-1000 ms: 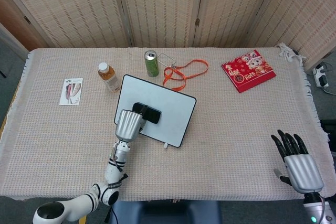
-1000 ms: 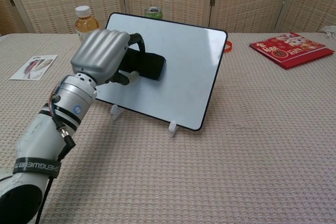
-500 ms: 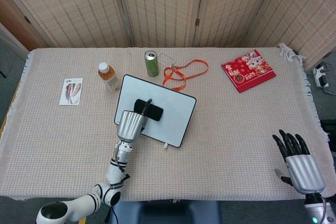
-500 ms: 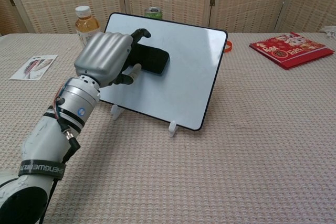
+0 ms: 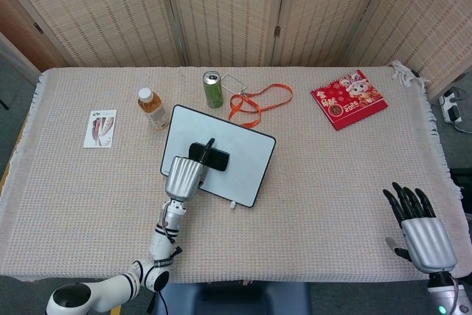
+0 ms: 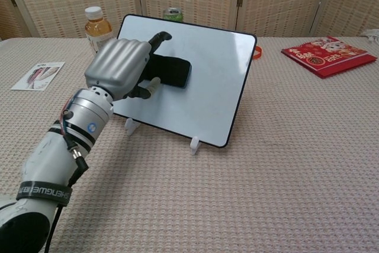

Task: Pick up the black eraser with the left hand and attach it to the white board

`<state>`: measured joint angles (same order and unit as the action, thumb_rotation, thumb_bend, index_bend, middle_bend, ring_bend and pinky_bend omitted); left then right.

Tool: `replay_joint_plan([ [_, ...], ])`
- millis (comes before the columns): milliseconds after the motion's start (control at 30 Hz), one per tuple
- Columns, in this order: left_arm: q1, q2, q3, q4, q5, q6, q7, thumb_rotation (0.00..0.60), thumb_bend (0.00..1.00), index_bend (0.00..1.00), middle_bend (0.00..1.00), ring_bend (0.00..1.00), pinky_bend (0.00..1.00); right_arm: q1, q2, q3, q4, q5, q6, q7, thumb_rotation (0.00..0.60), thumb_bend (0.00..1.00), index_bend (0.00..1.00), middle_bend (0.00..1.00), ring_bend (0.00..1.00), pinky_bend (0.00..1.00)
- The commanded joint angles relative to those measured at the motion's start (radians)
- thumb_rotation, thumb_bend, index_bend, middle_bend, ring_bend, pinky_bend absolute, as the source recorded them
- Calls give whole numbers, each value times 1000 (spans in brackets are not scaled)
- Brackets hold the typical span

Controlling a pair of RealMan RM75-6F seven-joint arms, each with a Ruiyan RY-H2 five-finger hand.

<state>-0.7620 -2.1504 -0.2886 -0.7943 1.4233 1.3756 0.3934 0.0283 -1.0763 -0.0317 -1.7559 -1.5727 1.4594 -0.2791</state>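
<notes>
The black eraser point(image 5: 214, 158) point(image 6: 174, 70) sits flat against the face of the tilted white board point(image 5: 243, 166) point(image 6: 210, 90), in its upper left part. My left hand point(image 5: 184, 174) point(image 6: 117, 66) is right at the eraser's left end and hides it. One finger is raised above the eraser and the thumb lies just below it, so the fingers are spread and no longer clamp it. My right hand point(image 5: 422, 232) rests open near the table's front right corner, seen only in the head view.
Behind the board stand a tea bottle point(image 5: 151, 107) point(image 6: 96, 25) and a green can point(image 5: 213, 88) point(image 6: 173, 13), with an orange lanyard point(image 5: 254, 101) beside them. A red booklet point(image 5: 348, 98) point(image 6: 328, 48) lies at the back right, a small card point(image 5: 99, 127) point(image 6: 42, 74) at the left.
The left hand had the eraser gripped against the board; its fingers have since spread off it and the eraser stays on the board. The right hand has not moved.
</notes>
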Motion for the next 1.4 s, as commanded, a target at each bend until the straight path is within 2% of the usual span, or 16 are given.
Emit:
replay_joint_plan([
  [33,0,2,-1,-11,-11,-13,17,600,450,128,1000,956,1000,-1,1,0,0,-1,2,2,600,256,0,0,0,0],
  [267,5,11,4,-36,-13,-8,32,600,399,104,1000,956,1000,-3,3,1,1,-3,4,5,600,256,0,0,0,0],
  [467,52,81,29,-157,-10,21,85,600,398,63,1000,956,1000,1,-3,0,2,-1,-7,-6,600,257,0,0,0,0],
  [767,178,349,74,-532,-23,56,149,600,394,43,1000,952,1000,1,-16,0,5,-2,-8,-29,600,257,0,0,0,0],
  [867,238,473,123,-639,-8,66,101,600,394,65,1000,902,999,2,-16,2,6,-1,-9,-29,600,256,0,0,0,0],
  [933,289,563,176,-693,1,72,61,600,391,103,983,808,960,5,-17,3,7,2,-14,-29,600,256,0,0,0,0],
  [967,316,605,203,-720,-7,69,50,600,389,120,924,723,896,6,-18,4,8,2,-16,-30,600,256,0,0,0,0],
  [1033,379,720,284,-826,-63,33,99,600,370,121,648,466,646,10,-21,4,9,4,-24,-35,600,256,0,0,0,0],
  [1067,401,771,319,-882,-85,19,131,600,359,111,535,369,543,12,-23,4,10,6,-28,-38,600,256,0,0,0,0],
  [1133,446,848,377,-962,-83,32,149,600,331,64,280,148,277,19,-29,7,13,17,-43,-48,600,257,0,0,0,0],
  [1200,496,876,412,-963,-44,84,108,600,321,29,143,36,86,26,-35,8,15,25,-60,-58,600,257,0,0,0,0],
  [1267,538,883,422,-943,-27,133,69,600,320,18,64,1,6,31,-41,8,17,30,-71,-67,600,257,0,0,0,0],
  [1400,578,899,410,-937,-13,184,42,600,313,1,6,0,0,40,-49,10,20,45,-90,-80,600,257,0,0,0,0],
])
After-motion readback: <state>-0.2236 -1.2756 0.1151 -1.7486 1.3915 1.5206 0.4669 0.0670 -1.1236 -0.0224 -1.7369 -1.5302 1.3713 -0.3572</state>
